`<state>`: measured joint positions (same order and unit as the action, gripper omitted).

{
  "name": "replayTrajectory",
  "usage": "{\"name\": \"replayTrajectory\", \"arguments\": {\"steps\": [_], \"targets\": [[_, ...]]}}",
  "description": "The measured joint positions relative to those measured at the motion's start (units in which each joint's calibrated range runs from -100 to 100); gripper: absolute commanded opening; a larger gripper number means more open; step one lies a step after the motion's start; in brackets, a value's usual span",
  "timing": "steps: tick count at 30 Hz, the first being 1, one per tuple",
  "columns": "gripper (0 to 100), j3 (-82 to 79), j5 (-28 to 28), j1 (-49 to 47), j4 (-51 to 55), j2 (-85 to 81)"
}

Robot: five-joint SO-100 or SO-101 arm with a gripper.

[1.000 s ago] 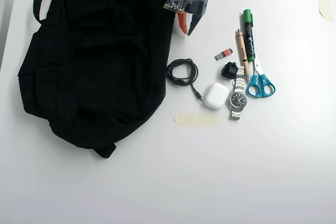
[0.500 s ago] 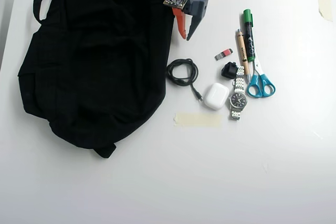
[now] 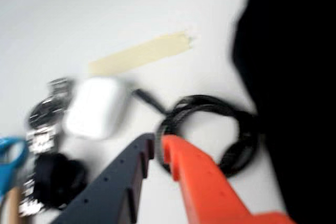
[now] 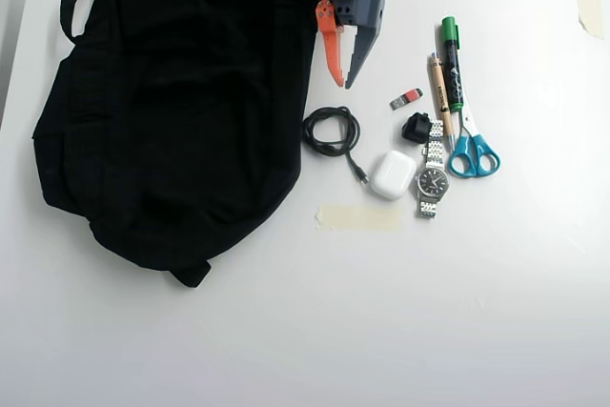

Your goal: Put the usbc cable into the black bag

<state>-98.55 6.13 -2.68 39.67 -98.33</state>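
Hovering over bench (image 4: 496,312), gripper (image 4: 344,84) slightly parted, grasping nothing; usbc cable (image 4: 331,131) coiled just below the tips, touching black bag (image 4: 172,111) edge.

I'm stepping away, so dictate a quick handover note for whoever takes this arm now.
Gripper: open, empty, hovering just above the usbc cable in the overhead view.
Cable: coiled on the table, beside the black bag's right edge, plug end pointing toward the white earbud case.
Done: nothing in the bag as far as can be seen; cable not grasped.
Left: lower, grip the coil, carry it to the bag, release.
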Motion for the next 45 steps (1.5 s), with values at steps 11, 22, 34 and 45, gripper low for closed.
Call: {"name": "replayTrajectory", "arguments": {"steps": [11, 22, 34, 45], "targets": [[2, 31.2, 0.0, -3.7, 18.9, 24.5], [3, 67.1, 14.7, -3.0, 30.0, 74.6], [21, 69.9, 24.7, -5.0, 27.3, 86.6], [31, 69.9, 26.4, -5.1, 25.4, 96.5]]}}
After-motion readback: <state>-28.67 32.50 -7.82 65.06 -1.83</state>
